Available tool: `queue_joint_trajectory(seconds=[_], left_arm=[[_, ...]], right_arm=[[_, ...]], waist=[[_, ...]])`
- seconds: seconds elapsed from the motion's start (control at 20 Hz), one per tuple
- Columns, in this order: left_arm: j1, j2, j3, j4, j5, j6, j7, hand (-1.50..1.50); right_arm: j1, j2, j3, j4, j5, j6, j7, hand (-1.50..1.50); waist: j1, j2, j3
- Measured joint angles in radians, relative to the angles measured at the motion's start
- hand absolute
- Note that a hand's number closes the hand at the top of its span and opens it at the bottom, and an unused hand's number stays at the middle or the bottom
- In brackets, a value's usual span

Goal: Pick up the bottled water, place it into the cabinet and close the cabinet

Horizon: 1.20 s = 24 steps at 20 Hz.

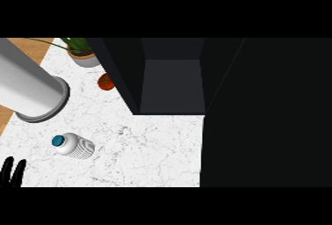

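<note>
The bottled water is white with a blue cap and stands on the white marble counter at the lower left. The dark cabinet sits at the back, its inside open toward me, and its open door fills the right side of the view. Only the fingertips of my left hand show at the lower left edge, pointing up, a short way left of and below the bottle, touching nothing. My right hand is out of view.
A large grey cylinder lies across the upper left. A potted plant and a red tomato sit near the cabinet's left side. Wood surface shows at the far left.
</note>
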Motion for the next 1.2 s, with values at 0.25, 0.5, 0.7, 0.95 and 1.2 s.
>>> queue_joint_trajectory(seconds=[0.25, 0.5, 0.7, 0.95, 1.2], left_arm=[[-0.042, -0.004, 0.045, 0.081, 0.003, 0.012, -0.039, -1.5], [-0.066, 0.017, 0.113, 0.179, 0.015, -0.038, -0.083, -1.5], [-0.126, 0.034, 0.15, 0.27, -0.005, -0.054, -0.106, -1.5], [-0.223, 0.076, 0.21, 0.443, -0.017, -0.091, -0.151, -1.5], [-0.287, 0.087, 0.227, 0.608, -0.05, -0.133, -0.215, -1.5]], right_arm=[[0.022, 0.007, 0.013, 0.03, 0.028, 0.026, -0.053, -1.5], [0.044, 0.007, 0.025, 0.028, 0.043, 0.037, -0.076, -1.5], [0.054, 0.01, 0.041, 0.031, 0.061, 0.037, -0.09, -1.5], [0.072, 0.002, 0.053, 0.034, 0.059, 0.048, -0.114, -1.5], [0.092, 0.007, 0.074, 0.046, 0.075, 0.056, -0.144, -1.5]], waist=[[-0.003, 0.001, 0.0], [-0.004, 0.001, 0.0], [-0.005, 0.001, 0.0], [-0.007, 0.001, 0.0], [-0.008, 0.002, 0.0]])
